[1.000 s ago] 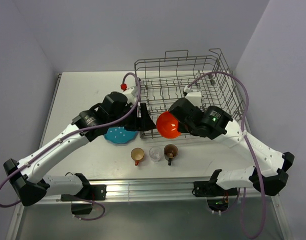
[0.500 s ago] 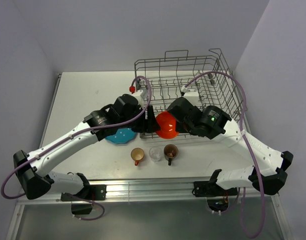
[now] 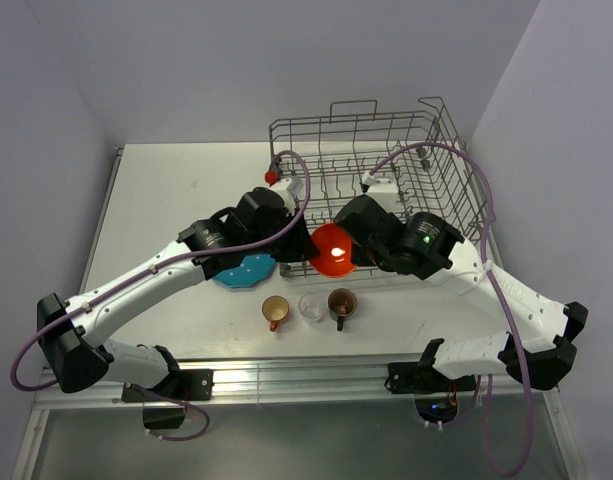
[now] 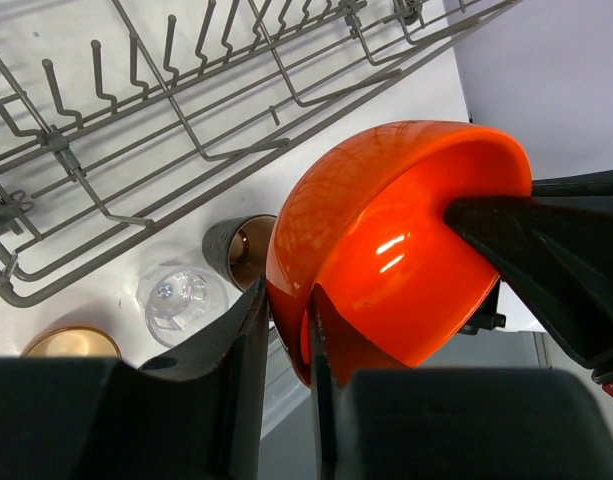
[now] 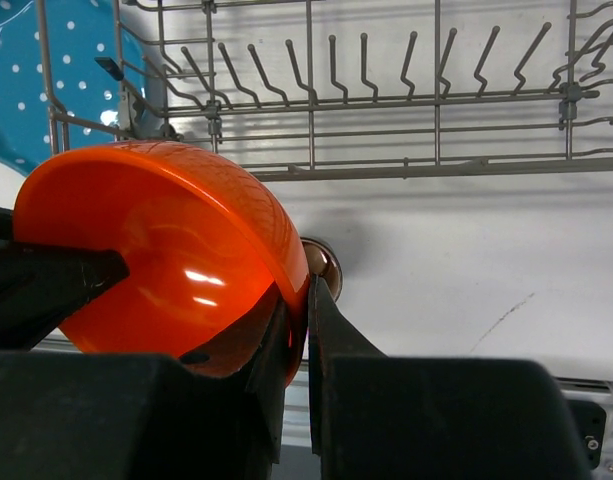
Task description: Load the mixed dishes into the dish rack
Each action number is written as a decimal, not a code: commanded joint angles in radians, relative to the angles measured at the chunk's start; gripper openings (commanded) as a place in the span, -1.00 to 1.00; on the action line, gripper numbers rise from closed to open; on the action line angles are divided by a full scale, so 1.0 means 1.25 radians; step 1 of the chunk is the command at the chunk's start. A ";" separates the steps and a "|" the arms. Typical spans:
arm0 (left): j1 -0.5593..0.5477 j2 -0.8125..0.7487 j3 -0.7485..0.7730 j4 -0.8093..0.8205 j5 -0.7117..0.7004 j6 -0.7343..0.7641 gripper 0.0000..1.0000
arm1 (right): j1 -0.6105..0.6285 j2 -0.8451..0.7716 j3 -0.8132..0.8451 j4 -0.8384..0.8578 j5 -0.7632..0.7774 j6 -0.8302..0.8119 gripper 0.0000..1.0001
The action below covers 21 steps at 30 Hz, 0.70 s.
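The orange-red bowl (image 3: 331, 250) hangs tilted well above the table, over the front edge of the dish rack (image 3: 376, 180). My right gripper (image 5: 304, 320) is shut on one side of its rim. My left gripper (image 4: 286, 330) has its fingers on either side of the opposite rim and is shut on it too. In the top view the left gripper (image 3: 308, 245) and right gripper (image 3: 352, 243) face each other across the bowl. The teal dotted plate (image 3: 248, 270) lies flat to the left. The orange cup (image 3: 275, 310), clear glass (image 3: 311, 307) and brown mug (image 3: 342, 302) stand in a row nearer the table's front edge.
The rack's tall wire sides and upright tines (image 4: 136, 130) stand just behind the bowl. The mug (image 4: 241, 245) and glass (image 4: 176, 295) sit below and a little in front of the bowl. The table's front rail (image 3: 306, 375) lies in front of the row of cups.
My left arm edged a little to the right at the bowl, and its jaws closed onto the rim. The right gripper kept its grip, and the bowl barely shifted.
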 commanded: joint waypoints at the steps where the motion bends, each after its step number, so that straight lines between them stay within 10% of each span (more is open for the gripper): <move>1: -0.001 0.001 0.015 0.033 0.002 0.015 -0.69 | 0.007 -0.025 0.037 0.028 0.016 -0.008 -1.00; 11: 0.000 -0.009 -0.009 0.082 0.021 0.021 -1.00 | 0.008 -0.042 0.051 0.038 0.008 -0.027 -0.93; 21: 0.038 -0.031 -0.069 0.172 0.091 0.032 -1.00 | 0.008 -0.063 0.064 0.033 -0.010 -0.050 0.35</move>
